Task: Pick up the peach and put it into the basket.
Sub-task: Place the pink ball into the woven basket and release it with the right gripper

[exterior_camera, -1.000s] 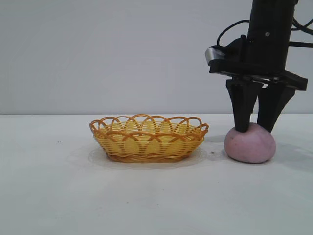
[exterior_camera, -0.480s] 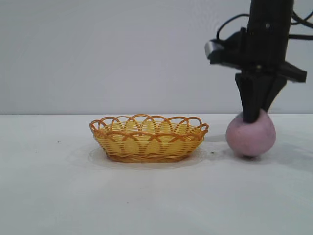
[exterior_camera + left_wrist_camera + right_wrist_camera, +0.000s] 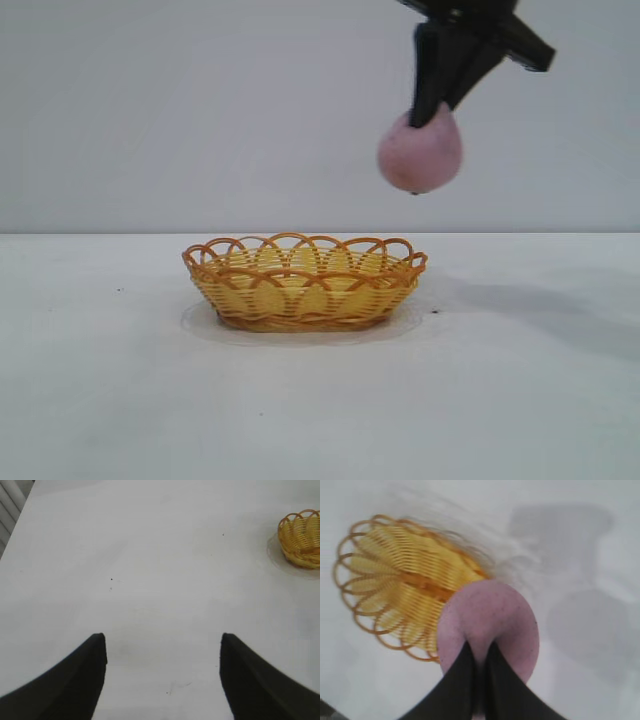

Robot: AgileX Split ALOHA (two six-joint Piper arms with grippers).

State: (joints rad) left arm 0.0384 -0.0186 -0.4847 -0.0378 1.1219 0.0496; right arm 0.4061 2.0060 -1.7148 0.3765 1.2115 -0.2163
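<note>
The right tool [image 3: 432,108] hangs high over the surface [image 3: 320,400], its 2 dark fingers [image 3: 440,70] pressed together and pinching the top of the peach [image 3: 420,152]. The peach is in the air, well clear of the surface, dangling below the fingertips with its rounded end down. In the exterior view it sits above the right end of the basket [image 3: 303,283], roughly over the rim [image 3: 405,262] on that side, and well apart from it in height. The right wrist view looks down past the fingers [image 3: 462,680], which meet in a narrow wedge on the pinkish skin of the peach [image 3: 490,625]; the basket [image 3: 395,585] shows beneath and beside it, w/ the peach overlapping 1 end of the weave.

The basket rests flat on the white surface, yellow weave inside, orange-brown loops round the rim, nothing in it.

The left tool [image 3: 162,650] is off to the side, pointing down at a slant over bare surface [image 3: 150,555], its 2 fingers [image 3: 85,675] spread wide w/ nothing between them. From that wrist view part of the basket [image 3: 301,539] shows far off at the frame's edge, well apart from the left tool
</note>
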